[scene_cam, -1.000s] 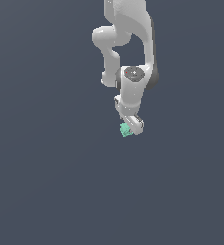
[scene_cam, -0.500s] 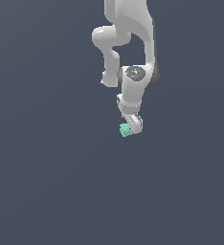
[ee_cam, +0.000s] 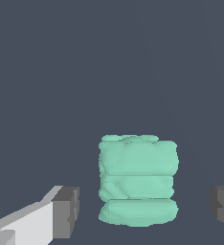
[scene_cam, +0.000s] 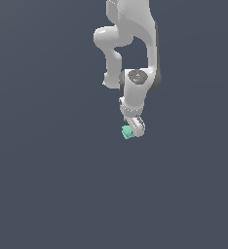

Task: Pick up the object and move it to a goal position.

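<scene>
In the wrist view, one grey finger pad [ee_cam: 66, 212] is standing clear of the green lump [ee_cam: 137, 179], which is sitting between the two pads with a gap on each side. The gripper [ee_cam: 145, 210] is gaping wide, holding nothing. In the exterior view the lump [scene_cam: 127, 132] is showing just beside the gripper [scene_cam: 135, 129], toward the exterior view's left, under the white arm [scene_cam: 135, 48].

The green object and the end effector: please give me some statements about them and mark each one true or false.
1. The green object lies between the two fingers. True.
2. The fingers are pressing on the object. False: a gap shows on both sides.
3. The end effector is open. True.
4. The object is red and round. False: it is mint green and lumpy.
5. A second object lies beside it. False: only one is visible.
</scene>
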`<state>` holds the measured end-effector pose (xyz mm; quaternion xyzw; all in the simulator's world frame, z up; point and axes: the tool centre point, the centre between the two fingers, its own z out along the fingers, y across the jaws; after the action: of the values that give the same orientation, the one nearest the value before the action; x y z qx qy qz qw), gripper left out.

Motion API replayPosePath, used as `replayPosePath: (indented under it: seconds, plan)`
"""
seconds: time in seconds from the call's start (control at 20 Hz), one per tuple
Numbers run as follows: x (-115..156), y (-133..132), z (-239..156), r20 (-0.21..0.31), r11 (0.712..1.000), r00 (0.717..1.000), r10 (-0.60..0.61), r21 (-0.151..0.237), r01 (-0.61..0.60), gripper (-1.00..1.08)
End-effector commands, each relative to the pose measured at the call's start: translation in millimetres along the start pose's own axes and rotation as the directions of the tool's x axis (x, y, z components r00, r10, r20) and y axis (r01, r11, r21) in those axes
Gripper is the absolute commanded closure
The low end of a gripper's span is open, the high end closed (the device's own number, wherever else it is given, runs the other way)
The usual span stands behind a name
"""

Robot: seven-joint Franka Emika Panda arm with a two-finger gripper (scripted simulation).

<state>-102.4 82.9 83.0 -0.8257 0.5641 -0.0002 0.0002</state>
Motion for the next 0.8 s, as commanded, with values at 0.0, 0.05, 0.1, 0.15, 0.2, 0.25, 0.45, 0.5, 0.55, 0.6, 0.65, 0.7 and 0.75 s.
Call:
replayPosePath:
  seconds: [0.0, 0.05, 0.1, 0.15, 0.2, 0.25, 0.45, 0.5, 0.55, 0.6, 0.65, 0.7, 0.75]
  plan:
    - [0, 1, 9, 0.000, 1.000, 1.000, 0.001, -0.001, -0.001, -0.92]
    - [0, 1, 14, 0.000, 1.000, 1.000, 0.001, -0.001, -0.001, -0.92]
    - [0, 1, 19, 0.000, 1.000, 1.000, 0.002, -0.001, -0.002, -0.92]
    - [0, 1, 24, 0.000, 1.000, 1.000, 0.003, -0.001, -0.003, -0.92]
    - [0, 1, 28, 0.000, 1.000, 1.000, 0.003, -0.001, -0.003, -0.92]
    - [0, 1, 32, 0.000, 1.000, 1.000, 0.003, -0.001, -0.003, -0.92]
    - [0, 1, 40, 0.000, 1.000, 1.000, 0.003, -0.001, -0.003, -0.92]
    - [0, 1, 41, 0.000, 1.000, 1.000, 0.003, -0.001, -0.003, -0.92]
    - [0, 1, 41, 0.000, 1.000, 1.000, 0.003, -0.001, -0.003, -0.92]
    - [0, 1, 41, 0.000, 1.000, 1.000, 0.003, -0.001, -0.003, 1.08]
    - [0, 1, 41, 0.000, 1.000, 1.000, 0.003, -0.001, -0.003, 1.08]
    - [0, 1, 41, 0.000, 1.000, 1.000, 0.003, -0.001, -0.003, 1.08]
    - [0, 1, 41, 0.000, 1.000, 1.000, 0.003, -0.001, -0.003, 1.08]
